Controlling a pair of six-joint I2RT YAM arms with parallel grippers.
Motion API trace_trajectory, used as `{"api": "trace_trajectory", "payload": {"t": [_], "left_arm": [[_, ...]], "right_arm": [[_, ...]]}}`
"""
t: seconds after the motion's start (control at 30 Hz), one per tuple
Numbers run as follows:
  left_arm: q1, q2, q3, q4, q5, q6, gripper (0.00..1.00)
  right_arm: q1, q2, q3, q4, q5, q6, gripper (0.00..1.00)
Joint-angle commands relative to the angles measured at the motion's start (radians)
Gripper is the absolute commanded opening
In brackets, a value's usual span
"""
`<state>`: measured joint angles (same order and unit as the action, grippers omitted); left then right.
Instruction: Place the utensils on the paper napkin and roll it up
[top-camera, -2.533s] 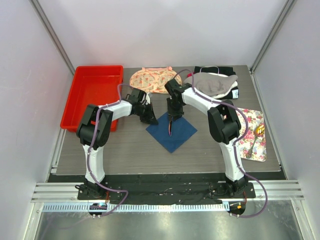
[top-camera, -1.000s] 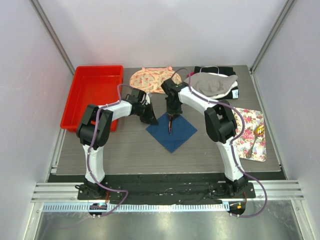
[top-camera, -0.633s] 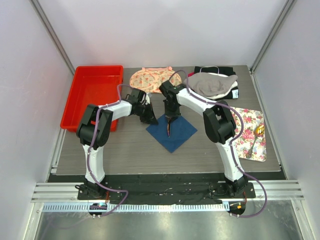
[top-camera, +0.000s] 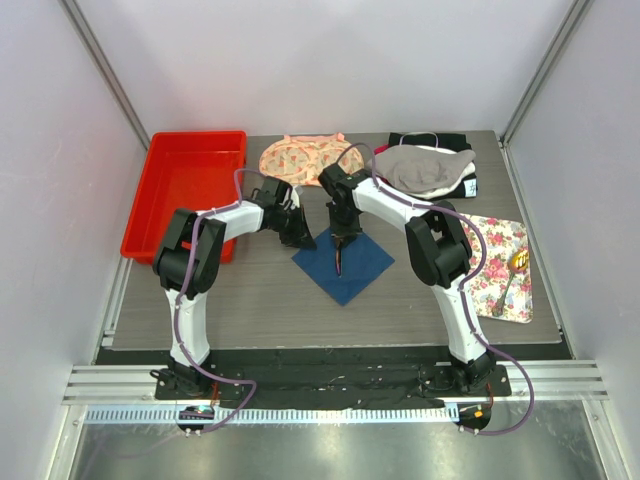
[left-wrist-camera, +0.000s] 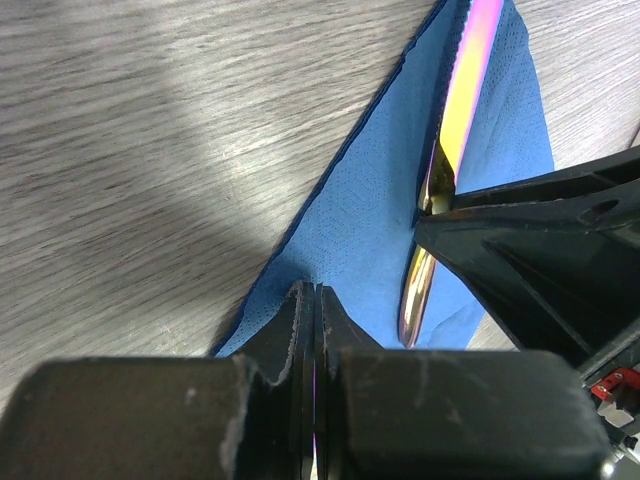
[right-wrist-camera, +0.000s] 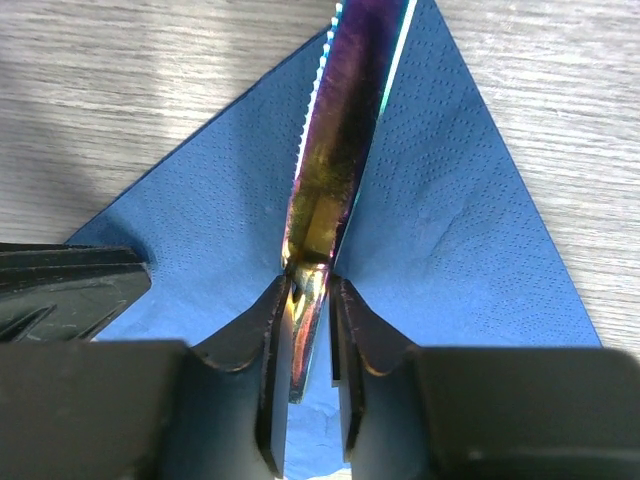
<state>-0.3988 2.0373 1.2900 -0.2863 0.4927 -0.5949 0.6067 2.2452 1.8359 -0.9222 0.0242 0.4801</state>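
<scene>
Top external view gives you the grey wooden table (top-camera: 250, 300) with a red tray (top-camera: 190, 185) at its far left. A white floral mat (top-camera: 508, 250) lies along the right edge, and a peach floral cloth (top-camera: 300, 160) sits at the back beside a grey cloth (top-camera: 425, 168) on something dark. The paper napkin (top-camera: 352, 272) lies flat near the middle of the table, turned so that one corner points towards the arm bases.

One utensil (top-camera: 341, 256) rests along the napkin's middle, its handle towards you. A second utensil (top-camera: 505, 285) lies well apart on the floral mat, with a yellow piece at its far end.

Your right claw (top-camera: 342, 236) is at the napkin's far corner. Right wrist view shows you the claw (right-wrist-camera: 308, 290) open around the near end of the utensil (right-wrist-camera: 335, 130), an iridescent purple and gold blade with a toothed edge, over the blue napkin (right-wrist-camera: 450, 220).

Your left claw (top-camera: 303, 238) sits at the napkin's left corner. Left wrist view shows its jaws pressed fully together, tips (left-wrist-camera: 300, 305) down on the edge of the napkin (left-wrist-camera: 350, 200), which puckers there. You cannot tell whether paper is pinched between them.
</scene>
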Motion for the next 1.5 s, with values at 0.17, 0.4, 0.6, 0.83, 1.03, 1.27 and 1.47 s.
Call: {"api": "trace_trajectory", "payload": {"t": [0.17, 0.4, 0.6, 0.83, 1.03, 1.27, 1.47], "left_arm": [[0.003, 0.041, -0.012, -0.016, -0.094, 0.024, 0.00], [0.003, -0.029, -0.015, -0.001, -0.062, 0.006, 0.06], [0.002, -0.133, 0.008, 0.013, -0.074, -0.009, 0.25], [0.005, -0.268, 0.054, -0.053, -0.152, 0.062, 0.59], [0.003, -0.425, 0.008, -0.080, -0.218, 0.133, 0.66], [0.006, -0.581, -0.113, -0.013, -0.175, 0.262, 0.70], [0.021, -0.608, -0.054, -0.116, -0.151, 0.334, 0.70]], "right_arm": [[0.005, -0.039, 0.013, -0.003, -0.009, -0.005, 0.40], [-0.008, -0.079, 0.112, -0.007, -0.090, -0.067, 0.52], [-0.077, -0.151, 0.177, -0.001, -0.266, -0.195, 0.68], [-0.306, -0.329, 0.001, 0.009, -0.342, -0.278, 0.83], [-0.594, -0.542, -0.237, -0.052, -0.219, -0.359, 0.74], [-0.961, -0.671, -0.562, -0.008, -0.130, -0.474, 0.62], [-1.082, -0.677, -0.664, 0.034, -0.090, -0.544, 0.54]]}}
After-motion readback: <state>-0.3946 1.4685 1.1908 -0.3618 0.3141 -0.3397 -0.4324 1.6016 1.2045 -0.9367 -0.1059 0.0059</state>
